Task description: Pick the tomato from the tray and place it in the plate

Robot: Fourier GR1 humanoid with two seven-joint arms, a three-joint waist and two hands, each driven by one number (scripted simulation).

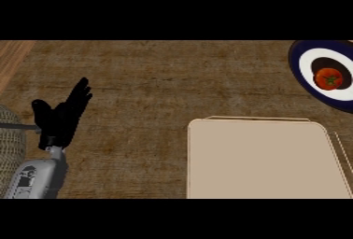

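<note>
A red tomato (329, 78) with a green stem lies in the dark centre of the round plate (305, 56), which has a white ring and a dark blue rim and is cut off by the right edge. The beige tray (262, 161) sits at the lower right with nothing on it. My left hand (60, 116) rests at the left, fingers straight and pointing up, far from both tray and plate. My right hand does not show.
The brown counter top fills the middle. A lighter wooden strip (12, 58) runs along the upper left edge. A woven grey object (10, 135) shows at the left edge beside my left forearm.
</note>
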